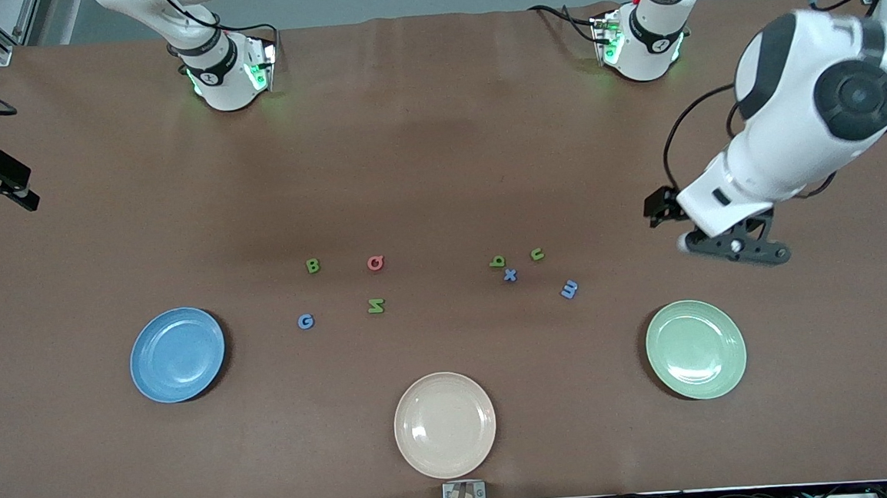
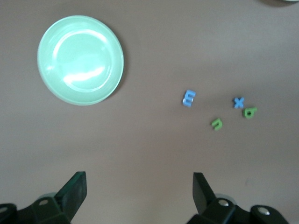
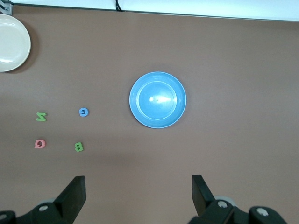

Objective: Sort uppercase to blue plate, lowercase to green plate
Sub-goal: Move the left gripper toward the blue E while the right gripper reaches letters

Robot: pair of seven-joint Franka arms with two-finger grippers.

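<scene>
While all eight chunky letters lie loose on the brown bench [image 1: 438,164], no plate is loaded. Left gripper [image 2: 140,186], fingers spread and empty, is held above bench beside the pale mint-green plate [image 1: 696,349]; lowercase cluster [image 1: 533,270] lies toward the middle, nearest this arm. Right gripper [image 3: 138,186], spread, is parked.

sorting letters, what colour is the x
Blue; the x shows best in the left wrist view.

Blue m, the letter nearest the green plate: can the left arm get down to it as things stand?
Probably yes. The left gripper hangs open over bare table, and the blue m lies flat apart from the other letters and the green plate, nothing covering it.
</scene>
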